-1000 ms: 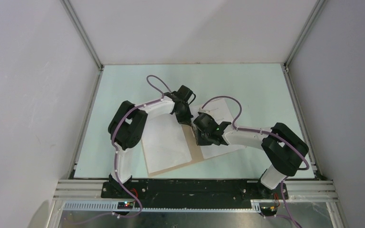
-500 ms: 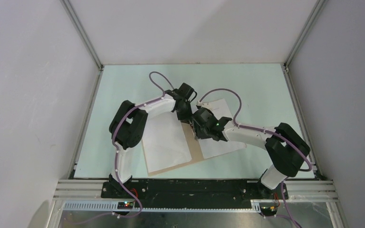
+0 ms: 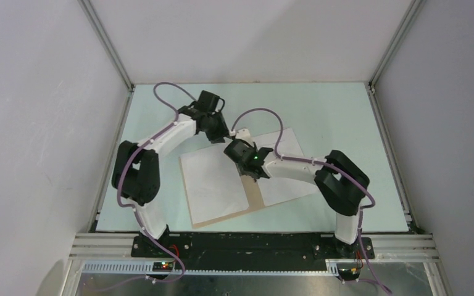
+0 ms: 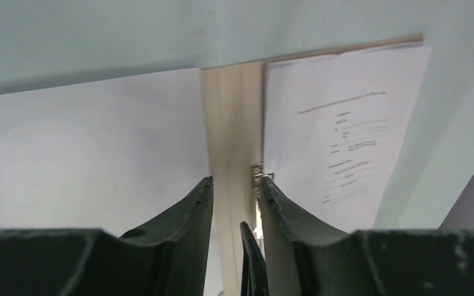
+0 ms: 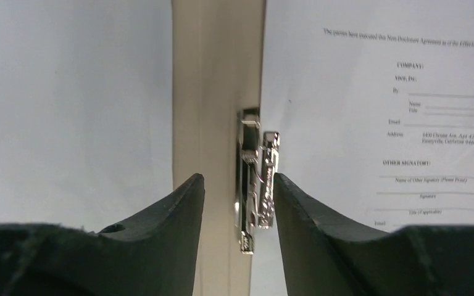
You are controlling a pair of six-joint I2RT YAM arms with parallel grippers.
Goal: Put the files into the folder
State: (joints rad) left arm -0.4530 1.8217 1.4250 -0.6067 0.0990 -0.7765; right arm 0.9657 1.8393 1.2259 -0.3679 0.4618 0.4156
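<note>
The folder lies open and flat near your arm bases, its tan spine bare between two white leaves. The printed files rest on its right half, their inner edge just beside the metal clip. The left leaf is plain white; whether it is paper or sleeve cannot be told.

The step in hand appears to be securing the sheets at the clip. Keep your right gripper centred over it, descend squarely, and avoid dragging the sheet edge off the spine.

That gripper's fingers stand moderately apart, straddling the clip and holding nothing; contact with it cannot be told.

Farther back, your left gripper hovers beyond the folder's far edge, fingers narrowly parted and empty, its camera facing down the spine.
</note>
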